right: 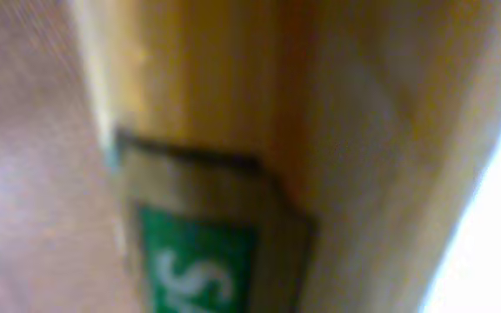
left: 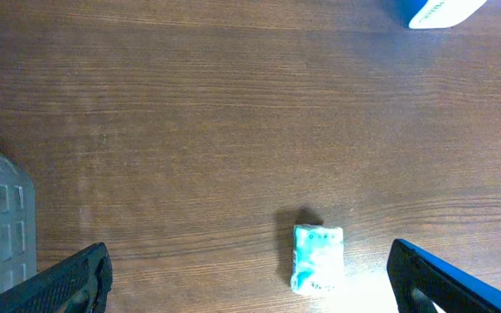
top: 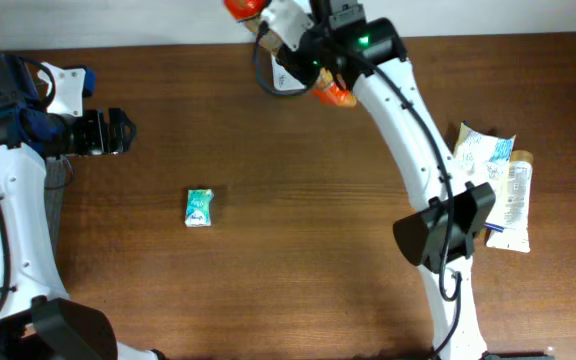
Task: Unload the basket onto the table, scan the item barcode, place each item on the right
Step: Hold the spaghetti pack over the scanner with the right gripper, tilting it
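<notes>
Left arm sits at the left side; left end effector points right, jaws spread wide. Right arm reaches from the near right to the far centre, elbow bent; right end effector jaws nearly closed.

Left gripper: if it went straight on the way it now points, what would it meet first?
Probably the bare table, near the small teal packet that lies ahead between the fingers of the open left gripper. Height is unclear, so the packet could come first.
</notes>
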{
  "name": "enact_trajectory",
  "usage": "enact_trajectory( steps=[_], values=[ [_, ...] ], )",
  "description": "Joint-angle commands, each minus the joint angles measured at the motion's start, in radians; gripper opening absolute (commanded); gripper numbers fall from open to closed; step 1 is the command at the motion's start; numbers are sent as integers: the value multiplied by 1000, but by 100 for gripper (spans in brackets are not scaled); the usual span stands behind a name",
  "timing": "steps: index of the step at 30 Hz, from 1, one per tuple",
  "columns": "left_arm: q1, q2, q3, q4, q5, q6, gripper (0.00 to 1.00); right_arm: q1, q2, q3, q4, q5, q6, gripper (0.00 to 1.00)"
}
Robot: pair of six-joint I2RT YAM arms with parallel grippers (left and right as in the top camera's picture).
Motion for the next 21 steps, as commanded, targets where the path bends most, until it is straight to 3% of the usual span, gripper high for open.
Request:
enact_trajectory(
  steps=[1, 6, 8, 12, 21],
  values=[
    [1, -4, 6, 0, 11, 19, 99, 11, -27, 31, 128, 45, -389, 4],
    [1, -4, 6, 0, 11, 19, 99, 12, 121, 30, 531, 138, -407, 4],
    [1, -4, 6, 0, 11, 19, 99, 12, 185, 30, 610, 166, -414, 4],
    [1, -4, 6, 0, 11, 19, 99, 27, 271, 29, 629, 191, -595, 4],
    [1, -4, 6, 0, 11, 19, 99, 43, 281, 27, 605, 240, -604, 4]
  ],
)
